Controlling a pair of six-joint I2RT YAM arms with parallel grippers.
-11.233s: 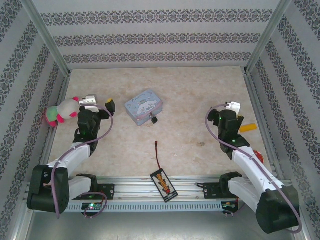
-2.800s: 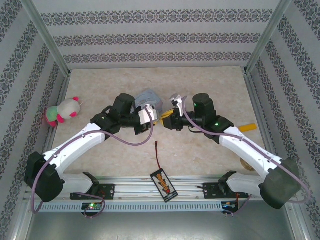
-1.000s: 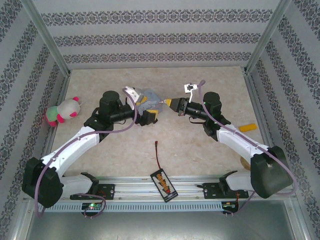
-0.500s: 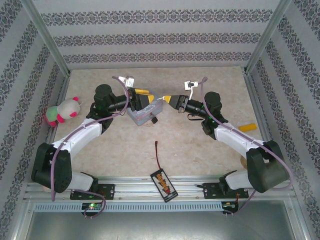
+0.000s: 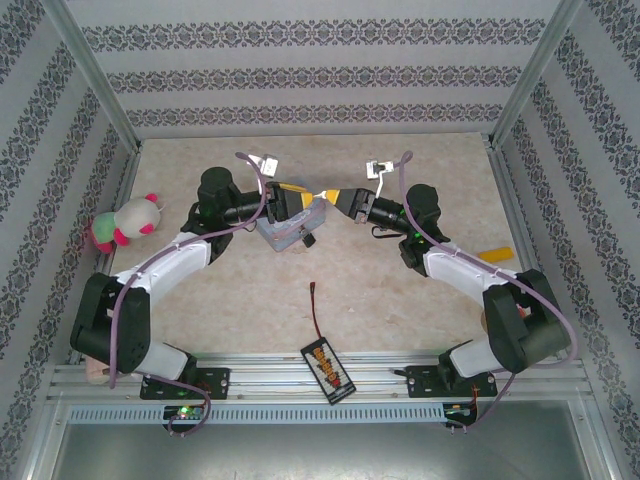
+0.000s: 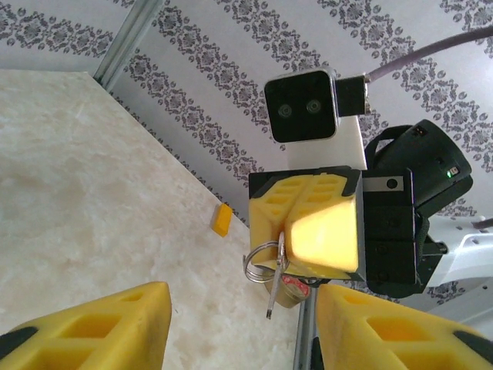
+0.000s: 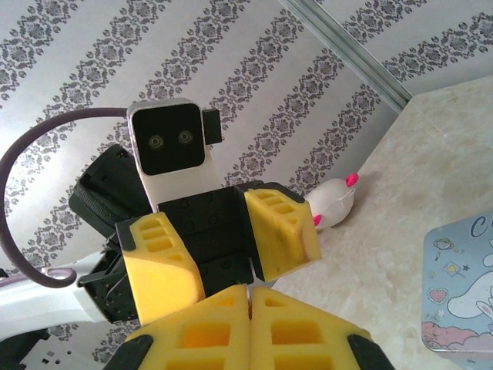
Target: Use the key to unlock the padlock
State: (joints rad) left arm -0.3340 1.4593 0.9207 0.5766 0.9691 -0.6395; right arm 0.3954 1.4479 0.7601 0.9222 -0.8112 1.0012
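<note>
Worktop (image 5: 400,300): pale marbled surface. Carries a pale-blue tin (image 5: 283,232) with a dark padlock (image 5: 309,240) at its near edge, plush toy (image 5: 125,222) far left, yellow block (image 5: 495,256) right, and red-tipped black wire (image 5: 319,315) near centre.

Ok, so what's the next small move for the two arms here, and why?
Probably ease the open left pincer forward to take the key: it dangles loosely from the shut right pincer directly opposite, and looks too slack to aim at the padlock.
</note>
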